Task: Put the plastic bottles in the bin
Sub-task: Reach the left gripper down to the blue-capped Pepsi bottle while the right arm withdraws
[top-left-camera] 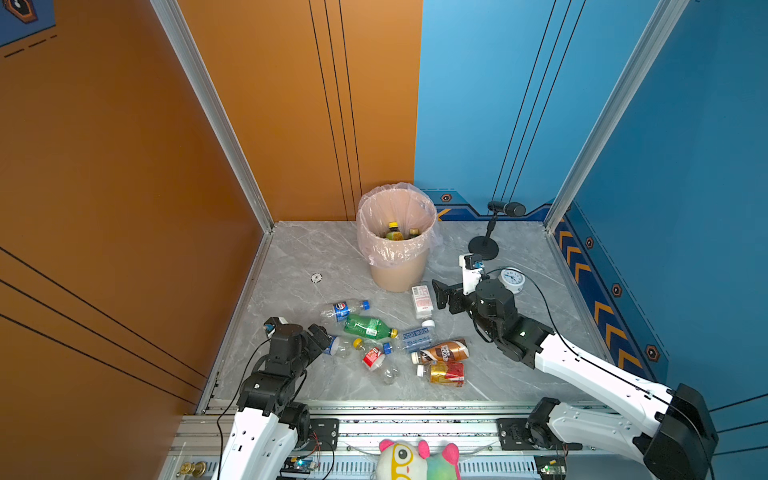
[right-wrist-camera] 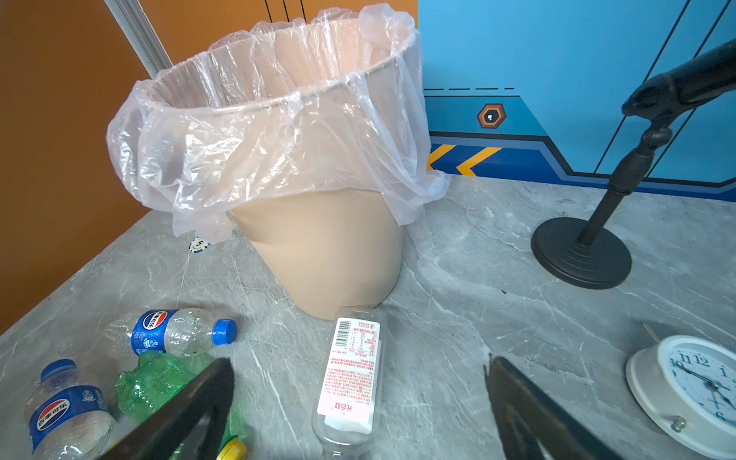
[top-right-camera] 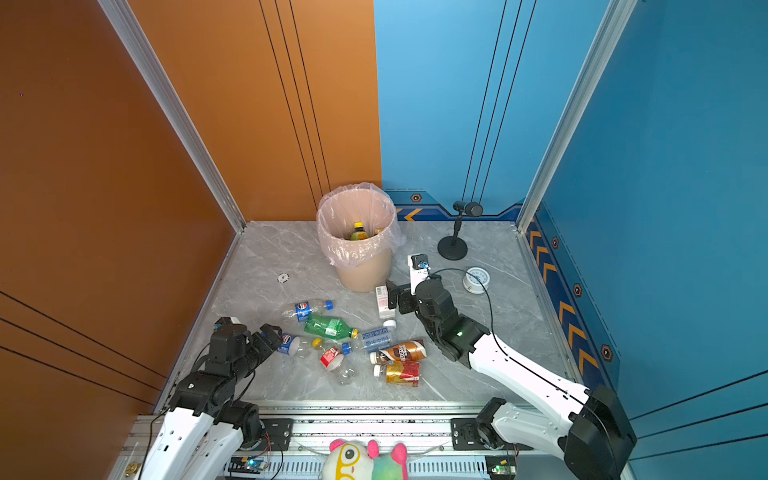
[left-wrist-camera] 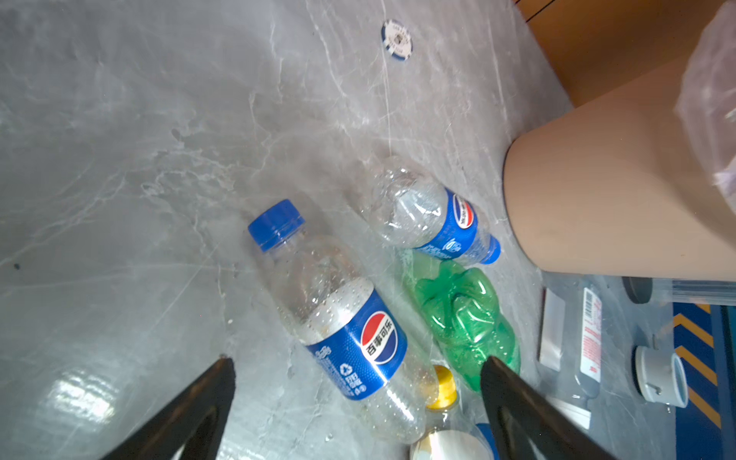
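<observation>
Plainly, most of the small plastic drink bottles [top-left-camera: 368, 326] lay on their sides in a loose cluster on the grey marble-patterned tabletop [top-left-camera: 299, 257], just in front of the round beige-pink bin [top-left-camera: 399, 274] lined with a thin clear bag. Two more showed inside it. The left gripper [left-wrist-camera: 358, 366] hung empty, its jaws spread wide to either side of a clear blue-capped bottle with a blue label [left-wrist-camera: 342, 326]. The right gripper [right-wrist-camera: 358, 364] was likewise agape and empty, lined up on a clear bottle with a white-and-red label [right-wrist-camera: 352, 378] lying just beside the bin's foot.

These bottles looked empty, so probably light, thin-walled and springy, with smooth round sides apt to roll or squirt out of a pinch. The labelled middle seemed the best place to hold, not the tapering neck.

A crushed green bottle [left-wrist-camera: 462, 314] lay close beside the blue-labelled one, leaving that finger little room, while the tabletop on its other side was bare. The white-labelled bottle had open marble on both flanks, with a small white round clock [right-wrist-camera: 693, 390] and a black microphone stand [right-wrist-camera: 581, 255] further off. The bin's rim stood far above any bottle, and its loose bag could snag.
</observation>
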You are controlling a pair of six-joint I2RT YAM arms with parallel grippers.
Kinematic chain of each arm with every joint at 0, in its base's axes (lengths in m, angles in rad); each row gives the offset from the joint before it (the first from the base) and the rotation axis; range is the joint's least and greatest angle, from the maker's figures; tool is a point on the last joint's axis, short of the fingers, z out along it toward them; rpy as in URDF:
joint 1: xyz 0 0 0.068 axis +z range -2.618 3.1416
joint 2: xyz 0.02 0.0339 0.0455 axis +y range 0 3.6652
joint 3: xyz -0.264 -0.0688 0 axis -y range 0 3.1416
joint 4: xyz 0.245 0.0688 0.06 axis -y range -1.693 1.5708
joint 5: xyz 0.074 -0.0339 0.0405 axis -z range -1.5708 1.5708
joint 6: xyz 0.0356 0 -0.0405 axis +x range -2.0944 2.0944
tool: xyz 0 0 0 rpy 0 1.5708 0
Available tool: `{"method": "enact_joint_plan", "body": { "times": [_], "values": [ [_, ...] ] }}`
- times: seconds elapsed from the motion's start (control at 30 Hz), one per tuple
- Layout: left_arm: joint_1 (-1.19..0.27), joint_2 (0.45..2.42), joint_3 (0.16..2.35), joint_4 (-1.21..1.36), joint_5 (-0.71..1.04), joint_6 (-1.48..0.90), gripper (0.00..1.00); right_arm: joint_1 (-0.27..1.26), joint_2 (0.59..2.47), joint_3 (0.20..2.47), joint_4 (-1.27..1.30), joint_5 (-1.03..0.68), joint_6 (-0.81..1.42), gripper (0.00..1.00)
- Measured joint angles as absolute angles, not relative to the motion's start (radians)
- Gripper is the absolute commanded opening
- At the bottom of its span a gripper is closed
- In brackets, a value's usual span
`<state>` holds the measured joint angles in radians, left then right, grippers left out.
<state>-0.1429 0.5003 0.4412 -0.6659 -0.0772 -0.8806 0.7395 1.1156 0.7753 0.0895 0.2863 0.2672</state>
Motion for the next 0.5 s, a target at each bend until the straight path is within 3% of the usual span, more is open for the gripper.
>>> {"method": "enact_joint_plan", "body": {
  "times": [0.5],
  "values": [
    [-0.143,0.635,0.398,-0.612,-0.050,-0.884,0.99,0.723,1.116,0.775,0.089,0.286,0.279,1.00]
  ]
}}
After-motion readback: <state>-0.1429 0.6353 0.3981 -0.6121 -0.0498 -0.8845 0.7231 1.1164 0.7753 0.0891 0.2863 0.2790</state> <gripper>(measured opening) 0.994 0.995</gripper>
